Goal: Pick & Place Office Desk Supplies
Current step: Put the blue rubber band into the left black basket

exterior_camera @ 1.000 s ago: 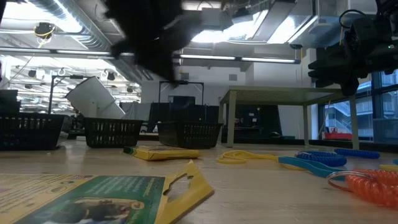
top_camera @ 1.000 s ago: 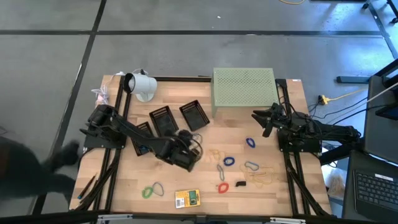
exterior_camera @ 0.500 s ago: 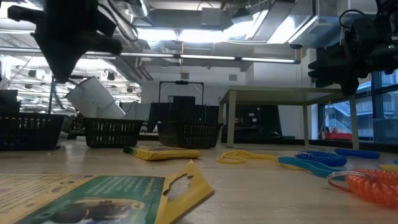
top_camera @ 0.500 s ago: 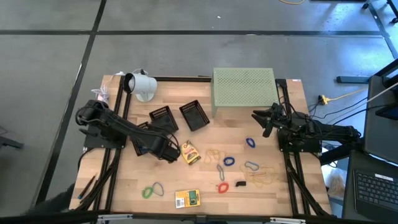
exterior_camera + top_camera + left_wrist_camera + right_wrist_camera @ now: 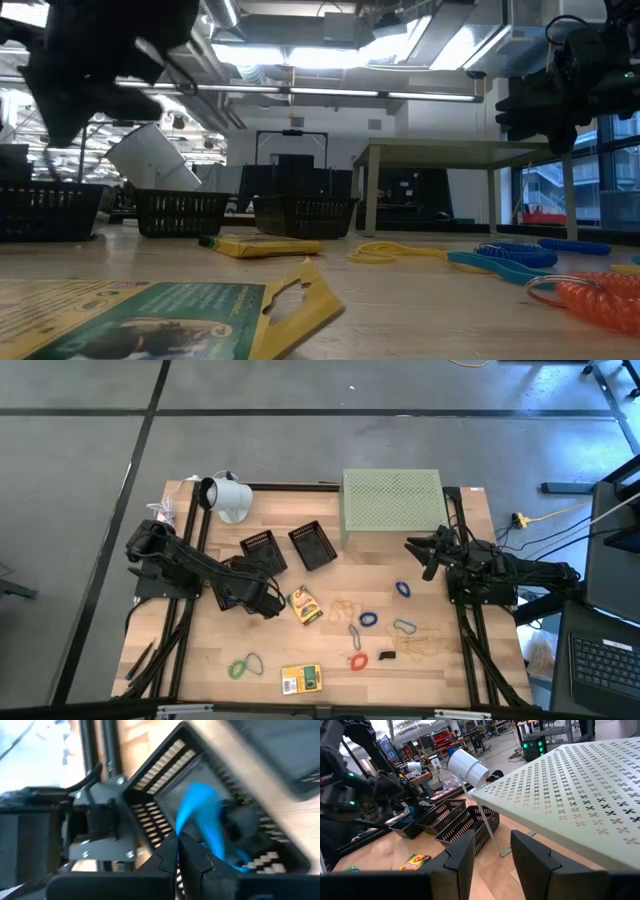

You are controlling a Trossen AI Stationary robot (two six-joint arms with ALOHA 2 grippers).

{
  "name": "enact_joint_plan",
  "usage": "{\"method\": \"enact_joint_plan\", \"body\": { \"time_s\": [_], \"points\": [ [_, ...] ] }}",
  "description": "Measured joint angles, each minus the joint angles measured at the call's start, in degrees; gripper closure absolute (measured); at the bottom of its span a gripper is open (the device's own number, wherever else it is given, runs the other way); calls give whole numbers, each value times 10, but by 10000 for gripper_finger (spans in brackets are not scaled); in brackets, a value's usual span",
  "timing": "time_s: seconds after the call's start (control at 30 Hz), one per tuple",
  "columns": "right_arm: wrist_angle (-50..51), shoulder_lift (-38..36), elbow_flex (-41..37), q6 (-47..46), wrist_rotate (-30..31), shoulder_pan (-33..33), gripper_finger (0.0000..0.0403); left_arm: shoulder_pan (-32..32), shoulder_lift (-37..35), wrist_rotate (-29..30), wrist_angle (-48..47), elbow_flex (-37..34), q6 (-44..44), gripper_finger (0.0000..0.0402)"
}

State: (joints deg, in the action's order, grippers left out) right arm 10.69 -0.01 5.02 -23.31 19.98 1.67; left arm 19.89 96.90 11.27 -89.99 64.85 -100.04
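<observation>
yellow card fills the lower left of the low view: a packet (image 5: pixel 170 318) lying flat nearest the lens, its green printing too blurred to read. in the high view that packet (image 5: pixel 301 679) sits at bottom centre of the table (image 5: pixel 480 670), with a green band (image 5: pixel 243 666) to its left and a red band (image 5: pixel 357 661) to its right. a little farther up come blue bands (image 5: pixel 368 620) and tan bands (image 5: pixel 425 648) toward the right, then the second packet (image 5: pixel 305 605) mid-table; in the right wrist view its face shows a red letter that may be a "c", the rest unreadable.

the left gripper (image 5: pixel 268 607) hangs just left of that second packet, over the leftmost tray (image 5: pixel 228 581). its fingers (image 5: pixel 196 862) are pressed together on something thin and blue, which its wrist view shows held over the tray.

the step in hand looks like letting the blue item go into the leftmost tray. done well, that means keeping clear of the tray wall first, spreading the fingers only over the tray, and letting go so the item falls inside rather than across the rim.

farther up stand two more trays (image 5: pixel 310 544), then the green stand (image 5: pixel 391 500). the right gripper (image 5: pixel 428 555) waits at centre right below the stand, fingers (image 5: pixel 536 854) apart and empty.
</observation>
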Motion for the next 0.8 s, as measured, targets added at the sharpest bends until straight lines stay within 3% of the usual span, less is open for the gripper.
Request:
{"method": "enact_joint_plan", "body": {
  "time_s": [0.13,0.3,0.8],
  "points": [
    [0,0,0,0,1,0,272,-8,0,-38,0,-35,-4,399],
    [0,0,0,0,1,0,272,-9,0,-37,0,-50,-45,389],
    [0,0,0,0,1,0,272,-9,0,-100,16,-47,-62,287]
  ]
}}
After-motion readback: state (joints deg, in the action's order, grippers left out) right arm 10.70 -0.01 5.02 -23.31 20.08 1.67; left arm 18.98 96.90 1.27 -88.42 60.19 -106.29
